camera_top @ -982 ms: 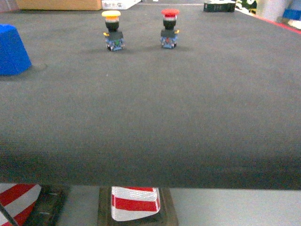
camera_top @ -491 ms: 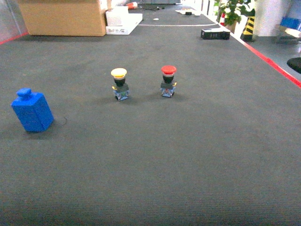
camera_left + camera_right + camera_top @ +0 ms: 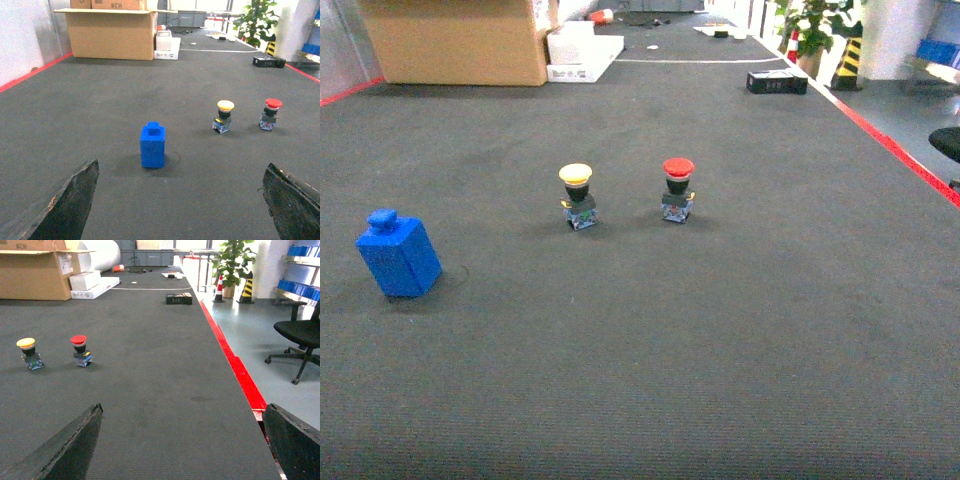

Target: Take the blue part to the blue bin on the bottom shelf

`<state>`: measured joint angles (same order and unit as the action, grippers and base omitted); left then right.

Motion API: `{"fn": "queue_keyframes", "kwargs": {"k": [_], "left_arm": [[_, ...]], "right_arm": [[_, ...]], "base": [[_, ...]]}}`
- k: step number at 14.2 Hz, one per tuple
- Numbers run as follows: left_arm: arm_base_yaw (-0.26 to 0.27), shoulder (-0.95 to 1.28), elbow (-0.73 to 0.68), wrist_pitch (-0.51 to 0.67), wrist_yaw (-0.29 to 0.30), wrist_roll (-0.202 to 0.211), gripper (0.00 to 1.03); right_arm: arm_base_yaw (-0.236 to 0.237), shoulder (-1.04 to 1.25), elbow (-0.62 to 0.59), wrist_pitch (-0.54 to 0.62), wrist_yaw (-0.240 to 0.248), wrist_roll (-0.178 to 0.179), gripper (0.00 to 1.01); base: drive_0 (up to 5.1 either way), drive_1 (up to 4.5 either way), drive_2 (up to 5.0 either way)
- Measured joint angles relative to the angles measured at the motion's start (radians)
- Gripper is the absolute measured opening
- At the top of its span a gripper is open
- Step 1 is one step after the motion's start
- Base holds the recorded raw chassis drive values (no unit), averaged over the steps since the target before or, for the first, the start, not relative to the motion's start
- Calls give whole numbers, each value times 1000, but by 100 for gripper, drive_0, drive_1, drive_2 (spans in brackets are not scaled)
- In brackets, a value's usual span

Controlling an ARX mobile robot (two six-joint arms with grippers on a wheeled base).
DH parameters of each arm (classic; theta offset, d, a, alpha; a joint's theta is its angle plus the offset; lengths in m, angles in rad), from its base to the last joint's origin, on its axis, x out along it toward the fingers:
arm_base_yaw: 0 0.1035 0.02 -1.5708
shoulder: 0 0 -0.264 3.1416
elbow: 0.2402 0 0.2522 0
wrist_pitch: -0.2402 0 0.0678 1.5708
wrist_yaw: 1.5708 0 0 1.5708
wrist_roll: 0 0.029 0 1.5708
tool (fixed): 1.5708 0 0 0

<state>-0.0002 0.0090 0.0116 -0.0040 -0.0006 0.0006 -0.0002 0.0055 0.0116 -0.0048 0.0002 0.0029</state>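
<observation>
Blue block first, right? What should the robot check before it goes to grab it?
1. Blue block in view and upright: ok.
2. Nothing touching the block; yellow button and red button stand apart, off to its right: ok.
3. Left end effector open, fingers spread wide, nothing held: ok.
4. Block lined up between the left fingers, ahead of them: ok.
5. Right end effector open and empty: ok.
6. Blue bins and shelf in view: ok.

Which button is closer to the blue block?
The yellow-capped button. It stands between the blue block and the red-capped button, which is farther to the right.
</observation>
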Motion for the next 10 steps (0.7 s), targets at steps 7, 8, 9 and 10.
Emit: {"fn": "queue_keyframes", "kwargs": {"k": [7,8,9,10], "left_arm": [[-115,290,32,93,-236,-87,98],[-87,519,42,312,-230,-93,98],[-62,742,90,511,-188,-95,98],[-44,956,167,680,-145,-96,98]], "right_arm": [[0,0,0,1,-1,0,98],[0,0,0,0,0,0,98],[0,0,0,0,0,0,98],[0,0,0,0,0,0,98]], "base": [[0,0,0],[0,0,0],[0,0,0],[0,0,0]]}}
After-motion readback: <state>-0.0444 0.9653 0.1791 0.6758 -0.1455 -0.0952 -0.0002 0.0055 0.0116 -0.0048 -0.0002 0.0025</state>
